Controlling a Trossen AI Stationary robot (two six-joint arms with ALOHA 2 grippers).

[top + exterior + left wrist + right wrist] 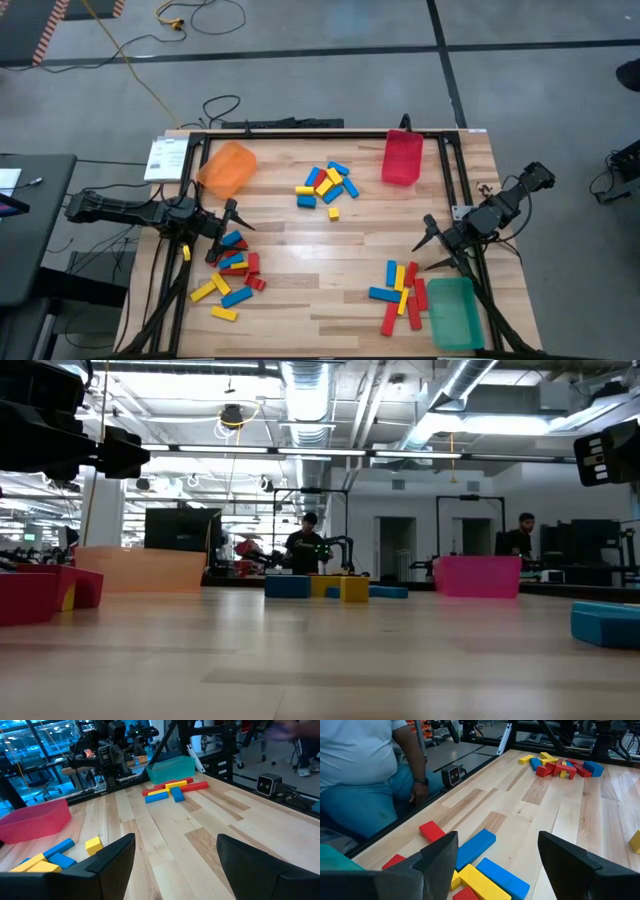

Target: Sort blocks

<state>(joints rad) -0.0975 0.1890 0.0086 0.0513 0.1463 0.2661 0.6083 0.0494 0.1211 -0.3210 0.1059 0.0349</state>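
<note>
Red, blue and yellow blocks lie flat on the wooden table in three heaps. One is at the far middle (325, 185), one at the near left (232, 272) and one at the near right (400, 295). My left gripper (232, 222) hovers open at the left edge, just beyond the left heap, with nothing between its fingers (175, 845). My right gripper (428, 243) hovers open at the right edge, above the far side of the right heap. The right heap's blocks (475, 849) show below and beyond its fingers (497, 845).
An orange bin (228, 168) lies at the far left, a red bin (402, 158) at the far right, and a green bin (455, 312) at the near right corner. A person (365, 775) sits at the table's near edge. Bare wood lies between the heaps.
</note>
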